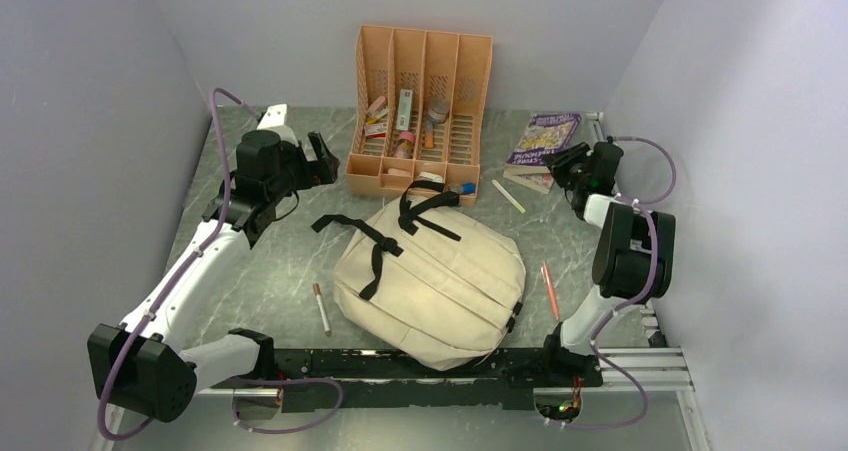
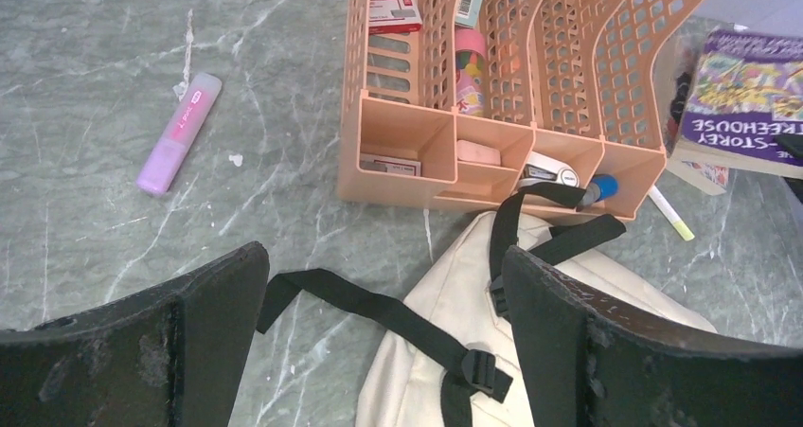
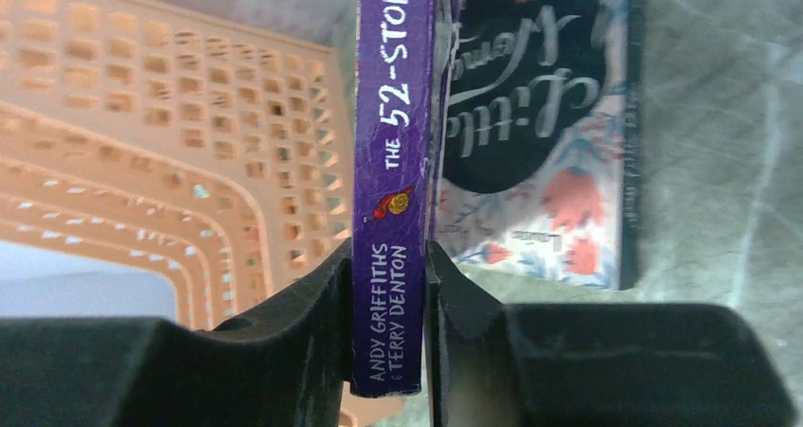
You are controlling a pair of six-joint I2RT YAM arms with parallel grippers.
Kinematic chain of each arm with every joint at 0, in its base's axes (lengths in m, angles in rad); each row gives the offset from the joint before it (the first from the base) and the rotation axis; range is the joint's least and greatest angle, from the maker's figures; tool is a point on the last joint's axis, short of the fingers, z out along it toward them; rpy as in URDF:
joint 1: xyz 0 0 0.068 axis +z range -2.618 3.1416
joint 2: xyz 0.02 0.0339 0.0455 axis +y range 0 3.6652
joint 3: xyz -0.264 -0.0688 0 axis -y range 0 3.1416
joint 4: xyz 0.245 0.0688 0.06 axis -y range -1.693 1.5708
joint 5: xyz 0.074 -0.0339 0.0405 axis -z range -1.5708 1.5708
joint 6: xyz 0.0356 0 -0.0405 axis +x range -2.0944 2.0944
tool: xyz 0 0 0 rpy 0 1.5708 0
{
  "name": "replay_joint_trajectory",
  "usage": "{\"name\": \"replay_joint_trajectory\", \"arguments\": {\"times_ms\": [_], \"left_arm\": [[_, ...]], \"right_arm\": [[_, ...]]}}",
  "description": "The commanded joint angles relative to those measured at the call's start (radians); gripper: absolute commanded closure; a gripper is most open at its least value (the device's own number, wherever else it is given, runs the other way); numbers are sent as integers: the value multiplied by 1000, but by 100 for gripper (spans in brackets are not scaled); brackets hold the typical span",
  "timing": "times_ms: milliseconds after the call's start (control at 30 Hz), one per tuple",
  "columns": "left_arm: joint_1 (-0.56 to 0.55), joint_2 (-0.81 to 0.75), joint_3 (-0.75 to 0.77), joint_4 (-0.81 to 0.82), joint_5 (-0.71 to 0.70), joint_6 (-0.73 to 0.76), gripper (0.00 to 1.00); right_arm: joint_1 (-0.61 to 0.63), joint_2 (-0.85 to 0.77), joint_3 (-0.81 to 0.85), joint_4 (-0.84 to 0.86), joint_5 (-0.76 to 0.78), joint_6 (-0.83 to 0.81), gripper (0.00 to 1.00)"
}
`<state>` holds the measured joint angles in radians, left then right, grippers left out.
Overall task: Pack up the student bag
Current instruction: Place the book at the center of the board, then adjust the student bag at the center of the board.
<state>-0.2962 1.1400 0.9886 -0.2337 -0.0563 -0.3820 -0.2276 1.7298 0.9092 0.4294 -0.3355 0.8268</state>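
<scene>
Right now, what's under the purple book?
A second book, with a dark floral cover, lies under the purple book that the right gripper pinches. Anything beneath both is covered.

place: probably lab test cell | cues: bare walls (image 1: 90, 91), aluminium rail (image 1: 650, 369), marbled tabletop (image 1: 280, 271)

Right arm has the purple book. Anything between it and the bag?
Nothing tall. Only a pale pen lies flat on the table between the purple book, clamped in the right gripper, and the student bag. A lifted carry would probably clear it. The bag lies straps up, and no open mouth shows.
</scene>
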Motion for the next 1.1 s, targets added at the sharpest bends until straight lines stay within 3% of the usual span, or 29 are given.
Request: {"name": "replay_joint_trajectory", "arguments": {"times_ms": [0,133,400,567,700,900,1067], "left_arm": [[9,-11,-11,30,25,-7,3],[9,-5,-15,29,29,-15,3],[14,56,11,2,47,-31,3],[14,77,20,11,105,-8,3],[-9,99,47,5,135,28,3],[-187,82,56,-1,9,104,3],[-270,61,24,42,7,125,3]], "right_arm": [[-45,79,38,12,13,12,60],[-60,102,76,-106,49,-32,32],[-57,-79,102,-387,353,-175,3],[-10,-253,31,-426,313,-199,0],[124,-355,-11,-505,269,-221,0],[315,-455,-85,-679,297,-306,1],[374,-571,-195,-827,320,-316,2]]}}
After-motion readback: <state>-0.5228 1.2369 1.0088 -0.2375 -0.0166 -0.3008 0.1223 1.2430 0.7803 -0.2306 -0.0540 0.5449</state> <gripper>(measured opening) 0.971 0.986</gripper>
